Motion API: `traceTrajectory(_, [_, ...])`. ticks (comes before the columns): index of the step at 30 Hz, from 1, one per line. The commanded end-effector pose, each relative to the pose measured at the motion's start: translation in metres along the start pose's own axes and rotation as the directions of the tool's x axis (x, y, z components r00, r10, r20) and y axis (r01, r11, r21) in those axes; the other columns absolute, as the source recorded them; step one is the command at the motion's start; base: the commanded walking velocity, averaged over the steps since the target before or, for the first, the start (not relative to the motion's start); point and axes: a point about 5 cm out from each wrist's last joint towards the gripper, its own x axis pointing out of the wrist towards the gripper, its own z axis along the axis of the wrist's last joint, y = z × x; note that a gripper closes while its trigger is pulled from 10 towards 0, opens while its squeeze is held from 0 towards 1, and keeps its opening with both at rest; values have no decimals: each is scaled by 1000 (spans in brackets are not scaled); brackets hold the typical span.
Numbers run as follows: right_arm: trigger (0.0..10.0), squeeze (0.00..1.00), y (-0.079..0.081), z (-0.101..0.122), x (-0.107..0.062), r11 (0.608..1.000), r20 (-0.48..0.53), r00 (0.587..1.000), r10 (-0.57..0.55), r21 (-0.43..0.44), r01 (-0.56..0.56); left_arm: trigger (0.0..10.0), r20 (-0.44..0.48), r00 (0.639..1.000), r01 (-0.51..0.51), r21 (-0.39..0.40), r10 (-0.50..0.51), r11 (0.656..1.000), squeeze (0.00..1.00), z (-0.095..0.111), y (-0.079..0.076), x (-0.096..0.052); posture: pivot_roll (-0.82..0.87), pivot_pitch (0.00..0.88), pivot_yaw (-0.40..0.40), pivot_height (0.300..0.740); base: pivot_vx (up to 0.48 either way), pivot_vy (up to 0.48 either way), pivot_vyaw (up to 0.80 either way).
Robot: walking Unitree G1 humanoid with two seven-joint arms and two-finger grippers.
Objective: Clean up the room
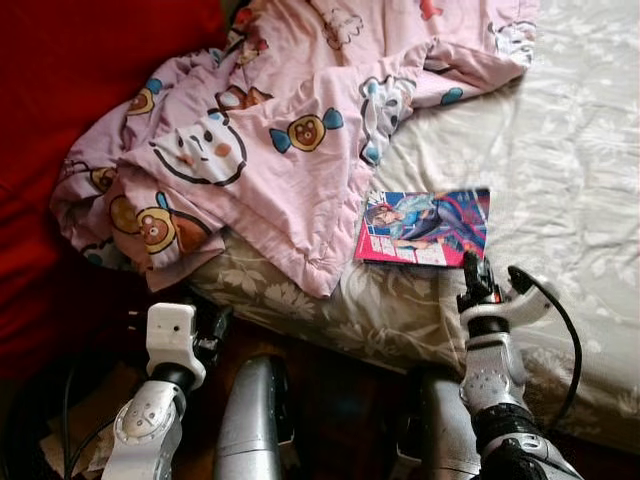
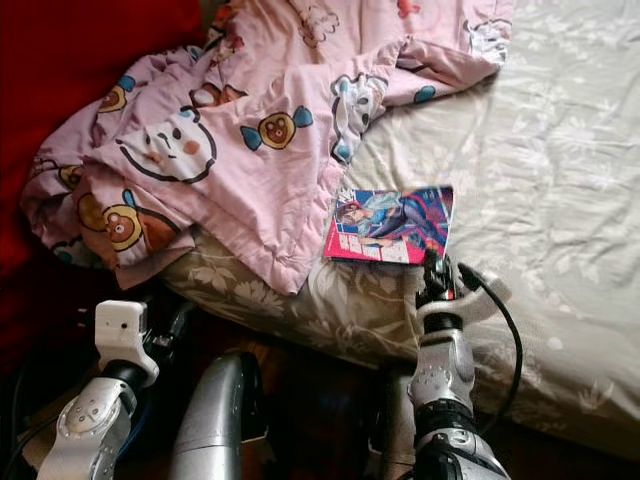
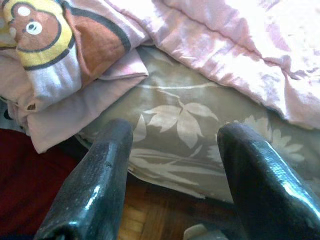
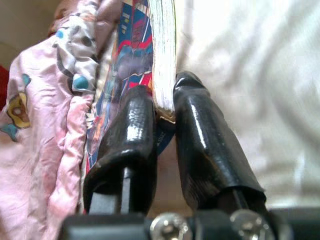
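Right gripper point(image 4: 162, 107) is pinching the near edge of a comic book point(image 1: 425, 227), 1 black finger on the cover side and 1 on the back, page block squeezed between them in the right wrist view. The comic book is lying on the bed point(image 1: 560, 170), near its front edge, cover up with an anime figure showing, its left edge just beside the hem of a pink cartoon blanket point(image 1: 260, 140). The right arm is reaching up over the bed's front edge, and a black cable point(image 1: 570, 340) is looping off its wrist.

The blanket is bunching over the left part of the bed and spilling over the bed's left corner, bear and candy prints showing. A floral bedsheet point(image 3: 175, 130) is showing under it on the bed's side. Red fabric point(image 1: 70, 90) is lying to the left of the blanket.

Left gripper point(image 3: 172, 165) is sitting low by the bed's side near the hanging blanket corner, its 2 fingers spread apart with nothing between them, wooden floor point(image 3: 150, 215) below.
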Motion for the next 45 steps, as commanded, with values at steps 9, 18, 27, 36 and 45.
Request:
traceTrajectory(9, [10000,0,9,7,-31,925,-65,994,89,-365,-107,10000,4,994,-108,-116,109,987,0,-9,1,-1,78,174,-66,596,0,0,0])
traceTrajectory(18, [10000,0,36,22,-30,870,-77,984,158,-461,-175,10000,13,994,-108,-148,111,983,0,-11,-6,1,44,144,-84,601,0,0,0])
traceTrajectory(27, [10000,0,32,12,-40,884,-137,987,81,-448,-135,10000,-2,994,-108,-134,109,985,0,-18,-4,-4,53,135,-88,666,0,0,0])
traceTrajectory(36, [10000,0,30,15,-40,888,-132,990,58,-446,-112,10000,-1,994,-106,-130,106,986,0,-18,-4,-1,46,145,-85,726,0,0,0])
traceTrajectory(45, [10000,0,32,16,-39,890,-121,991,60,-443,-108,10000,2,994,-110,-129,111,986,0,-18,-3,0,46,166,-87,740,0,0,0])
